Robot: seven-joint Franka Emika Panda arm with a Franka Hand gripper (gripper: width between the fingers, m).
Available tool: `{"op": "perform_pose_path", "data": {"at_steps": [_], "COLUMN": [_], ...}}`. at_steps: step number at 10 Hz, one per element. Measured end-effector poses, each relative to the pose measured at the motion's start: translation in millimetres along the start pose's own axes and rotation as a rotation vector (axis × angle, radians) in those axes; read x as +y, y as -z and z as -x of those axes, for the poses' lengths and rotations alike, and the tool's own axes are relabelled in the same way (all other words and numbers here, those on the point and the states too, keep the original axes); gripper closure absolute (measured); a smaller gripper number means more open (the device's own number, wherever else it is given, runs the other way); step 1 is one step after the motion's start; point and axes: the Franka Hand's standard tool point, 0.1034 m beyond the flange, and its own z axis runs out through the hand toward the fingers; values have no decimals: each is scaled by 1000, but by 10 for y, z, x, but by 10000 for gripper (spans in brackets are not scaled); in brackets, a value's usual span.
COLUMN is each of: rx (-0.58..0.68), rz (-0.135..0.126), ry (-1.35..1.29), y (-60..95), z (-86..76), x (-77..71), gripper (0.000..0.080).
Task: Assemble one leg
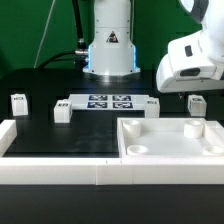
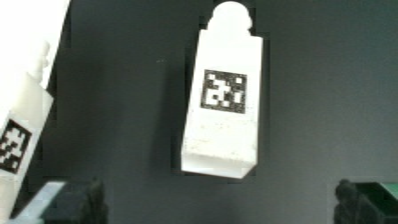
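Note:
In the wrist view a white leg (image 2: 226, 100) lies on the black table, its square tag facing up. My gripper (image 2: 217, 205) is open above it, with the dark fingertips (image 2: 63, 203) wide apart and the leg's near end just short of the line between them. It holds nothing. A second leg (image 2: 18, 120) shows at the frame's edge. In the exterior view my gripper (image 1: 191, 86) hovers over the leg (image 1: 196, 103) at the exterior view's right. Other legs (image 1: 152, 105), (image 1: 63, 112), (image 1: 18, 102) lie on the table.
The marker board (image 1: 105, 101) lies mid-table in front of the robot base (image 1: 110, 50). The large white rimmed panel (image 1: 215, 150) lies at the front right. A long white bar (image 1: 50, 165) runs along the front.

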Motion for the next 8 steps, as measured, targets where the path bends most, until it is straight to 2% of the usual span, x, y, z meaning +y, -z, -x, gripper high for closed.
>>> {"op": "perform_pose_path", "data": {"at_steps": [1,3,6,8], "rx": [-124,-224,-229,-244], "rz": [12,20,30,40], "ry": [-10,-25,-24,-22], "y": [-105,-253,-534,-653], "z": [93,72,104,164], "x": [10,-23,-43,-50], "gripper": [150,150,150,150]}}
